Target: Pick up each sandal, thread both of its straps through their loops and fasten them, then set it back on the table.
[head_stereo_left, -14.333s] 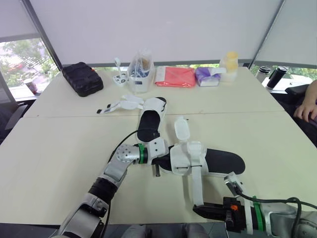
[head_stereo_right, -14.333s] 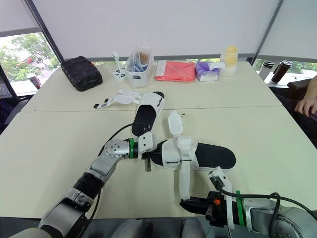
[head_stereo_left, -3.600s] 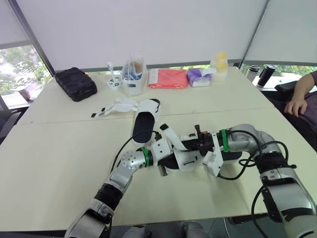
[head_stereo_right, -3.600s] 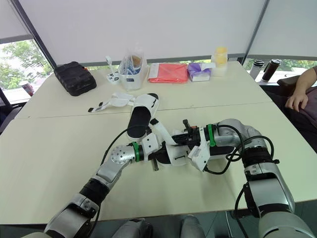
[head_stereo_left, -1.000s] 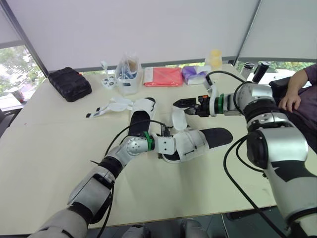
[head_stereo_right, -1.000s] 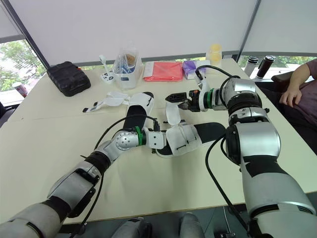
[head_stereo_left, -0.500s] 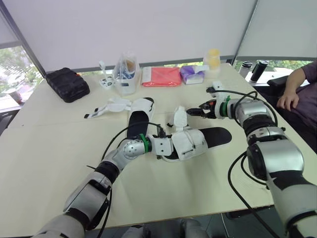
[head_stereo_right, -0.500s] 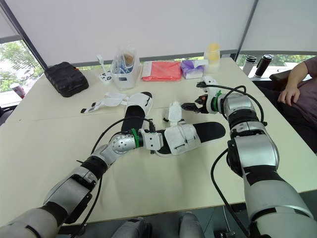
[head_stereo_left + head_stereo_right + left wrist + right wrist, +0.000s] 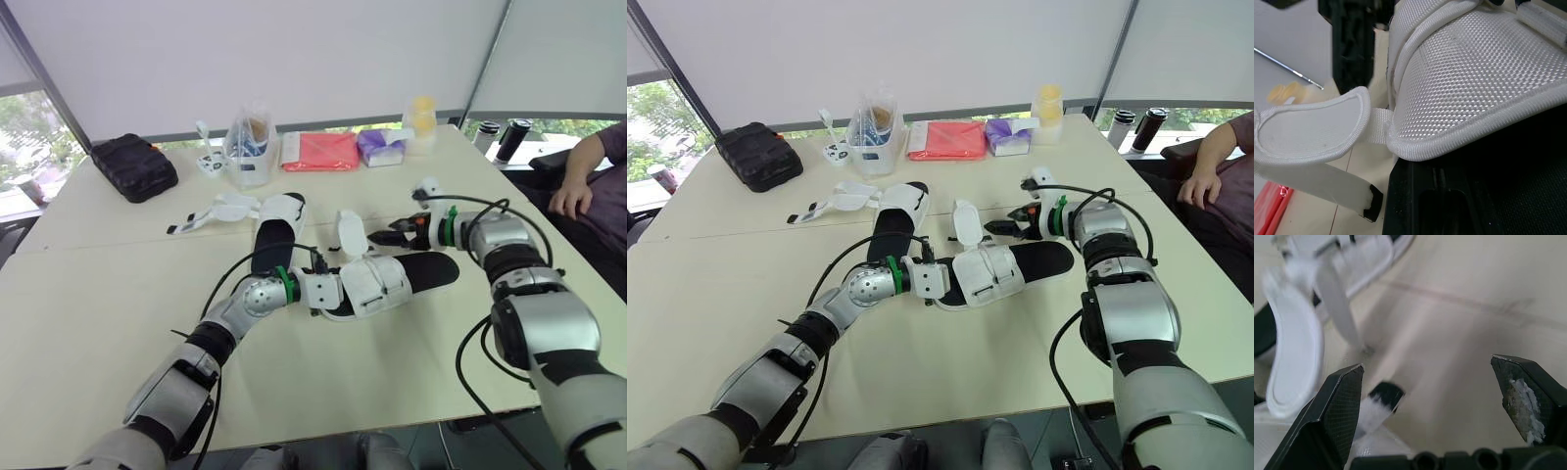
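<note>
Left eye view, working across: the black case [image 9: 134,166] sits well off at the far left. Wide bare table [image 9: 98,294] lies between it and my arm, so that side is free for moving. The far sandal [image 9: 274,235] lies flat with its straps [image 9: 220,209] undone. My left arm's black cable [image 9: 235,279] arcs just beside it, and I think a big swing could snag and drag it.

My left gripper [image 9: 331,292] is clamped on the toe end of the near sandal [image 9: 426,266], which rests on the table at centre. Held by one end, it may pivot if the strap gets tugged sideways. Its strap flap [image 9: 350,232] stands upright, and my right gripper [image 9: 384,236] hovers just beside it, fingers [image 9: 1337,406] spread with nothing between them. Closing from here could pinch air or knock the flap flat.

Farther right, a person's hand [image 9: 568,201] rests near the table edge, so I'd keep my right elbow in. Nearest me the tabletop is bare.
</note>
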Robot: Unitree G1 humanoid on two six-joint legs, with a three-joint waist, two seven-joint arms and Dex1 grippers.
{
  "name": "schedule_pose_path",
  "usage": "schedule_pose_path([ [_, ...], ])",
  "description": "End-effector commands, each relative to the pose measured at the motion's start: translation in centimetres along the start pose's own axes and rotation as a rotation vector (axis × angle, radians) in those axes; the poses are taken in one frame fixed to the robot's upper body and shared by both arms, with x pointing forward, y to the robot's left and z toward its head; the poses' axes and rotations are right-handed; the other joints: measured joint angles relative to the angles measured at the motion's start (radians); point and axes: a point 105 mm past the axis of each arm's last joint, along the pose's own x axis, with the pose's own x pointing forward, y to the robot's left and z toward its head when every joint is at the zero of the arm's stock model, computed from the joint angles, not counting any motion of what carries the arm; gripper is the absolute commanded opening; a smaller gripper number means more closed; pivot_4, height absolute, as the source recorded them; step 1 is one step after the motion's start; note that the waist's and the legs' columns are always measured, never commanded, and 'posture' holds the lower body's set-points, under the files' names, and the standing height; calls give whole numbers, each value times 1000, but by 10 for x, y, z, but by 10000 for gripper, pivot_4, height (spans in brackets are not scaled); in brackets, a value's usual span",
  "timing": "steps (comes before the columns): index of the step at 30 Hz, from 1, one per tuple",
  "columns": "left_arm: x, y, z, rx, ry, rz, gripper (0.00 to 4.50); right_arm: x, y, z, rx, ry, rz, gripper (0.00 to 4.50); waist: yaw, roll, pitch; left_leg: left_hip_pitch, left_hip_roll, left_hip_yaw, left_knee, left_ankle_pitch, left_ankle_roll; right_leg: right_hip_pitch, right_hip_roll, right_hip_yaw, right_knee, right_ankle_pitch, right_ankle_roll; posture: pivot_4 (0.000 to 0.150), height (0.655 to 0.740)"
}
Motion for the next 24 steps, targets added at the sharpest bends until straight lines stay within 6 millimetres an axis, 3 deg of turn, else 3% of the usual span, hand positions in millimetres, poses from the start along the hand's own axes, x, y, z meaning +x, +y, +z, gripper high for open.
schedule_pose_path([
  [1, -2, -33, -11, -38, 48, -101, 0, 7, 13, 19, -33, -58, 56, 44502, 0, 0, 0, 0, 0, 0, 0, 0, 0, 0, 0, 0, 0, 0, 0, 1500, 7400],
  [6, -2, -32, -12, -47, 55, -90, 0, 19, 45, 25, -8, -117, 277, 44502, 0, 0, 0, 0, 0, 0, 0, 0, 0, 0, 0, 0, 0, 0, 0, 1500, 7400],
  [10, -5, -32, -15, -63, 65, -81, 0, 30, 60, 24, -34, -139, 346, 44502, -1, 0, 0, 0, 0, 0, 0, 0, 0, 0, 0, 0, 0, 0, 0, 1500, 7400],
  [15, -6, -32, -15, -67, 72, -75, 0, 38, 61, 20, -84, -107, 311, 44502, -4, 1, -1, 0, 0, 0, 0, 0, 0, 0, 0, 0, 0, 0, 0, 1500, 7400],
  [24, -8, -34, -14, -79, 75, -65, 0, 8, 62, 87, 162, -328, 348, 44502, -1, 3, -2, 0, 0, 0, 0, -1, 1, -1, 0, 0, 0, 0, 0, 1500, 7400],
])
